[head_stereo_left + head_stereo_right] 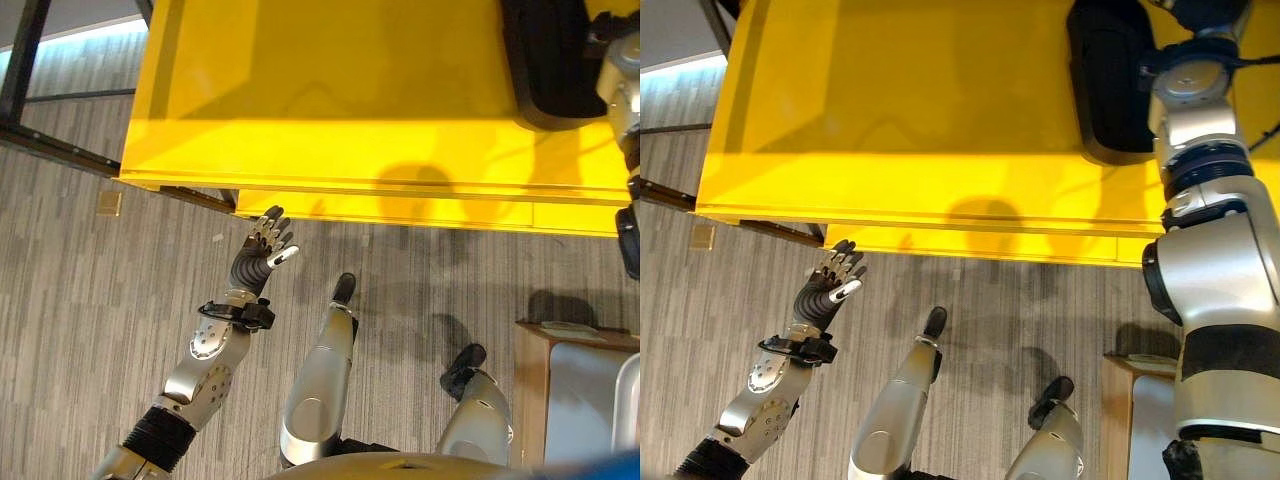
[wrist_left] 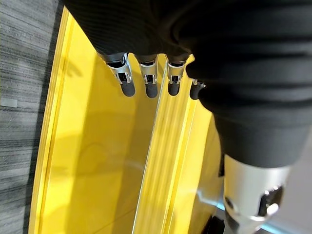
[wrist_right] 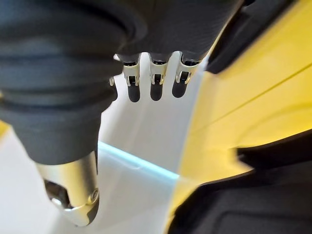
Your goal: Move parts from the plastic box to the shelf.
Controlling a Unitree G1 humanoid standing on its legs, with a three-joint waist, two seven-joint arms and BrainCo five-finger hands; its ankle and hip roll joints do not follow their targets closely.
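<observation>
Yellow fills the upper half of your left eye view: the shelf, a broad flat board with a lower yellow ledge along its near edge, above a grey striped carpet floor. A black part lies on the shelf's far right corner. Your left robot hand hangs over the carpet just short of the shelf's front edge, fingers relaxed and spread, holding nothing. At the lower right you have a wooden-edged corner of furniture.

In your right eye view the black part shows as a long, rounded dark piece resting flat on the shelf, with your right arm reaching up just beside it; the right robot hand itself is past the top edge there.

Your left wrist view looks along the left robot hand, fingers straight and apart from each other, nothing between them, the yellow shelf beyond.

Your right wrist view gives you the right robot hand, fingers straight in a row and empty, with the black part lying on the yellow shelf beside it.
</observation>
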